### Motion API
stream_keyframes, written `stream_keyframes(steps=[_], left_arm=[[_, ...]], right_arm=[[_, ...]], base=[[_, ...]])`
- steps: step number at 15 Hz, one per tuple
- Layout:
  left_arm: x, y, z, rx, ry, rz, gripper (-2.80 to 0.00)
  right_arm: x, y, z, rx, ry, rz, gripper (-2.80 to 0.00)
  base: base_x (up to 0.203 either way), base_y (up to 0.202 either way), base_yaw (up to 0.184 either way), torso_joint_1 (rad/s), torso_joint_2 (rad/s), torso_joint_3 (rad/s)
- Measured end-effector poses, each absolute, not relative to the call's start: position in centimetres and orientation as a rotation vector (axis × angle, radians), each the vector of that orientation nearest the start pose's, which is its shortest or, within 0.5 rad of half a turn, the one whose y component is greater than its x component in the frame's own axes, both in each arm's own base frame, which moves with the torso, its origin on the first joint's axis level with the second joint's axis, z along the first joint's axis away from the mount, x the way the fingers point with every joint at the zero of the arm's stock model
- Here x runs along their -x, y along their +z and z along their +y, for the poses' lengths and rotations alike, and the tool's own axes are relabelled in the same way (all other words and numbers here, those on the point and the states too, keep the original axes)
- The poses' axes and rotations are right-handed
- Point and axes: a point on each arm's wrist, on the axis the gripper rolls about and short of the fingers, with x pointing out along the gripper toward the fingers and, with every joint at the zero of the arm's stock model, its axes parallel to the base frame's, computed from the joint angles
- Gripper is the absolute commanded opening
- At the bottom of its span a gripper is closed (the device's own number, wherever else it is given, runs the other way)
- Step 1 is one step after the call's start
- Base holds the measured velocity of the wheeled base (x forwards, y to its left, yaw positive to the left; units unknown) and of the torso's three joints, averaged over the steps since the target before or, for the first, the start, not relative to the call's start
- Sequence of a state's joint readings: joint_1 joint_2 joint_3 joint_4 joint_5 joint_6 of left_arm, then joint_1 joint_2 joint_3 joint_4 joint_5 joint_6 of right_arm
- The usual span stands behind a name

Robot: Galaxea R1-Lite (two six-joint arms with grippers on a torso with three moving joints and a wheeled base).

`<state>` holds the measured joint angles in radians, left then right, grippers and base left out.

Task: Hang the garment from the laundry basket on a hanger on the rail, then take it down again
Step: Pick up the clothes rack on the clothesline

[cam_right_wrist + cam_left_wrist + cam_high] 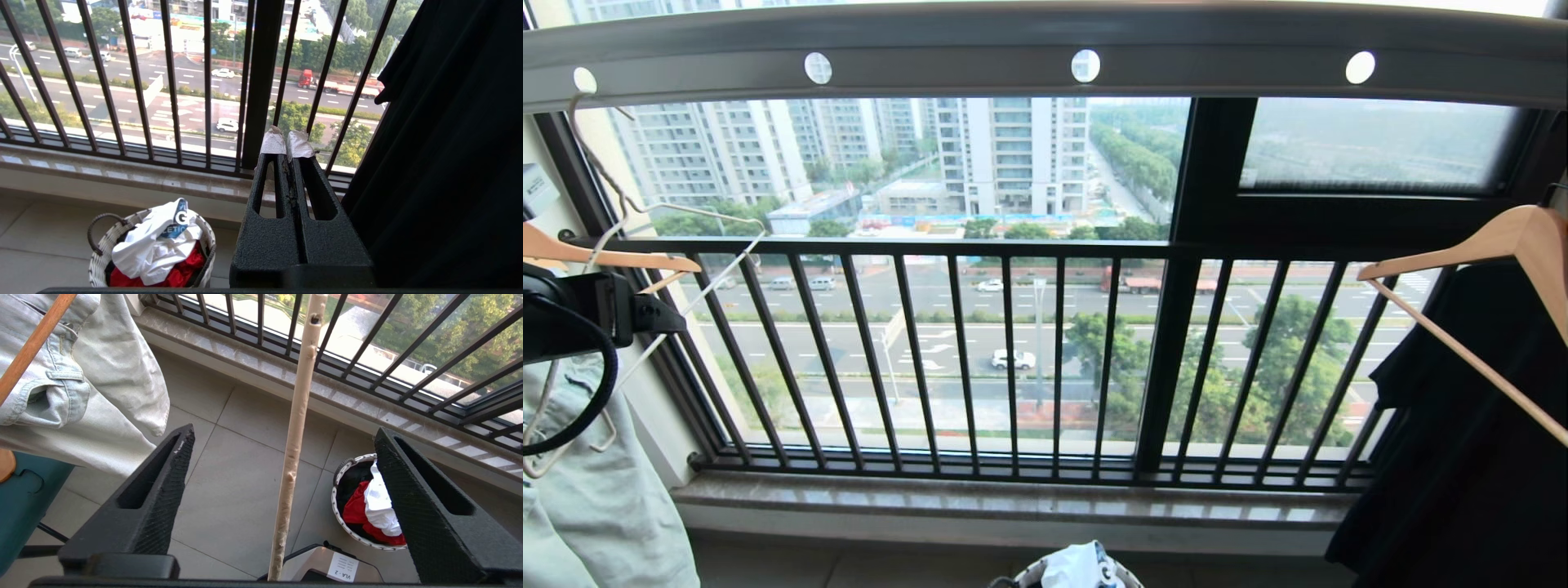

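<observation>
Reaching: the left gripper [278, 490] is up at the far left of the scene beside the clothes there, its black ridged jaws spread wide with a thin cream-white wire hanger [296, 428] running between them, touching neither jaw; nothing is grasped.
Why so: by my reading the jaws straddle the hanger's rod ready to close on it, the first thing needed before any shirt can go on it.
Hanger's hook: in the head view the same hanger [678, 269] hangs from the left end of the long grey-white flat rail [1045, 61] with its row of round holes.
Garment: the white short-sleeved T-shirt with a dark blue chest print [157, 241] lies crumpled in the small round woven laundry basket [100, 261] on the tiled floor below the window, on top of a red cloth [184, 267]; not yet picked up.
Right gripper: the right gripper [288, 143] is clenched on nothing, idle, low on the right near a dark hanging garment [449, 143].
Neighbours: a pale denim garment [81, 375] on a light wooden hanger [32, 347] hangs just beside the left gripper.
Hidden: the basket is cut off at the near edge in the head view; the print shows only a few letters; the left arm there is a dark mass at the frame edge.
</observation>
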<state>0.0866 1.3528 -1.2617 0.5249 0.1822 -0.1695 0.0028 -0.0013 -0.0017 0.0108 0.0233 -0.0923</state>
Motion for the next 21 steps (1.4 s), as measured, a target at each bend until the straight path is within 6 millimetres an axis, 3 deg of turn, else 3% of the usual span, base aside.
stream_keyframes(steps=[21], left_arm=[[-19.14, 29.75, 2.08, 0.135, 0.311, 0.571, -2.80]], right_arm=[[2.30, 7.48, 0.05, 0.092, 0.026, 0.006, -2.80]], base=[[0.000, 0.000, 0.000, 0.000, 0.00, 0.000]])
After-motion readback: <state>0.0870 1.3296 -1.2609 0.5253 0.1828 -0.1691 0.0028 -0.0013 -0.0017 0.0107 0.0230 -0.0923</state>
